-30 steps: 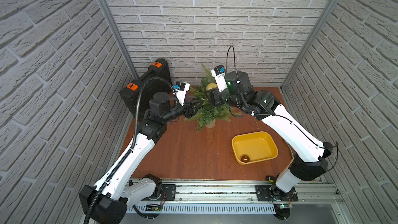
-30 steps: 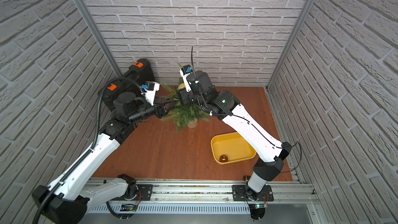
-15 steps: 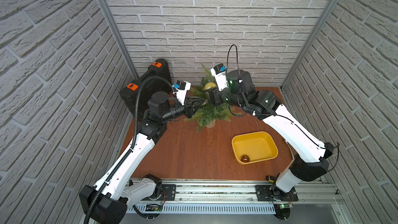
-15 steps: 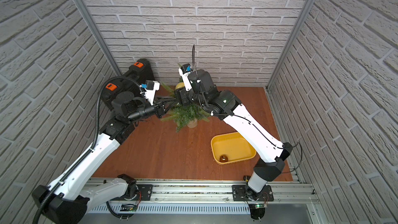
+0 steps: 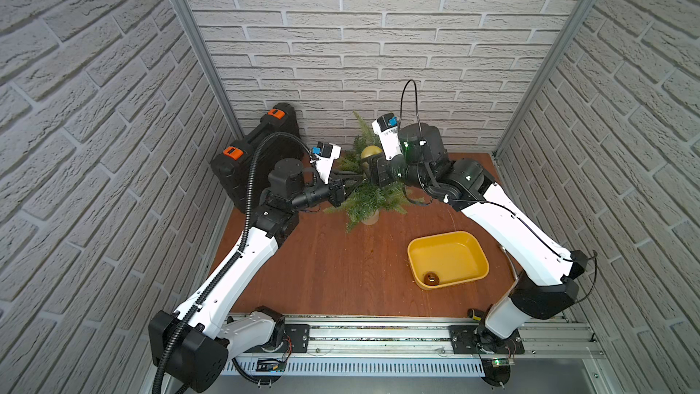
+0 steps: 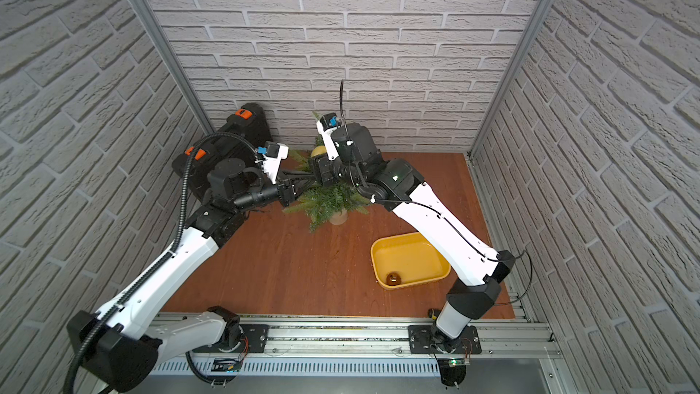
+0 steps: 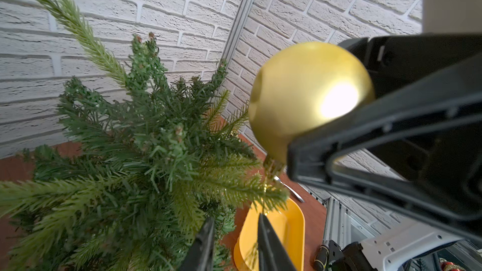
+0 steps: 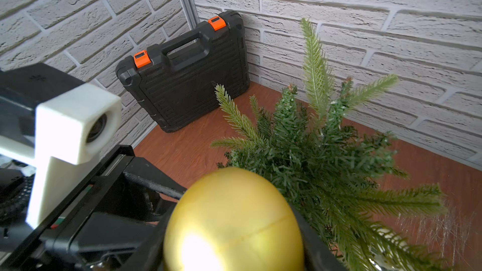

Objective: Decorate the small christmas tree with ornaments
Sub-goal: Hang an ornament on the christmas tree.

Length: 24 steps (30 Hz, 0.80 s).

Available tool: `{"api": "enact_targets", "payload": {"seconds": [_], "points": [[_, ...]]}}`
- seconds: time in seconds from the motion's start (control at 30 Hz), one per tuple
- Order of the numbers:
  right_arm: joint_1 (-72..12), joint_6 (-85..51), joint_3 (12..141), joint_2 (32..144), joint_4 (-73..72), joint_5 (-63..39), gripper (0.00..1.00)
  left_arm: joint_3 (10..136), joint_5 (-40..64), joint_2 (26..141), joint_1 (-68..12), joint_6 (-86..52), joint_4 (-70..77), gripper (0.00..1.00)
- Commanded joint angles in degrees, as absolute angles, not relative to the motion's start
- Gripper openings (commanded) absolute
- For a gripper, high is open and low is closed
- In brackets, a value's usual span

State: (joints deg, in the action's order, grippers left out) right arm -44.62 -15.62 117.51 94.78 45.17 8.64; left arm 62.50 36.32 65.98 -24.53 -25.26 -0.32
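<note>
Brick-walled cell: one gold ornament (image 7: 307,100) clamped in right gripper (image 5: 369,166) beside one tree (image 5: 373,198); one bronze ornament (image 5: 431,278) in tray (image 5: 469,248); left gripper (image 7: 234,228) narrowly parted, hold unclear.

A black tool case (image 5: 261,153) is seen at ten o'clock on the wooden table (image 5: 333,267), stood on edge and leaned into the corner of the white brick walls (image 5: 378,32), two orange latches (image 5: 275,112) turned upward. A yellow tray (image 5: 450,259) is set flat at four o'clock, well apart from the case. At five o'clock, by the metal rail (image 5: 378,335), a small black-and-yellow screwdriver (image 5: 475,313) is spotted at the table's edge.
</note>
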Motion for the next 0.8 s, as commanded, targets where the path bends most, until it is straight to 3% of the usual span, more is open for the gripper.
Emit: {"api": "enact_targets", "payload": {"seconds": [0.0, 0.43, 0.77], "points": [[-44.04, -15.47, 116.63, 92.55, 42.44, 9.64, 0.49, 63.54, 37.36, 66.30, -25.03, -25.54, 3.16, 0.29], [-43.63, -15.46, 114.41, 91.41, 41.94, 11.16, 0.49, 63.19, 33.50, 64.74, -24.97, -25.55, 2.66, 0.29], [-43.55, -16.82, 111.18, 89.00, 40.29, 10.31, 0.49, 60.37, 31.55, 60.15, -25.12, -26.42, 3.49, 0.36]]}}
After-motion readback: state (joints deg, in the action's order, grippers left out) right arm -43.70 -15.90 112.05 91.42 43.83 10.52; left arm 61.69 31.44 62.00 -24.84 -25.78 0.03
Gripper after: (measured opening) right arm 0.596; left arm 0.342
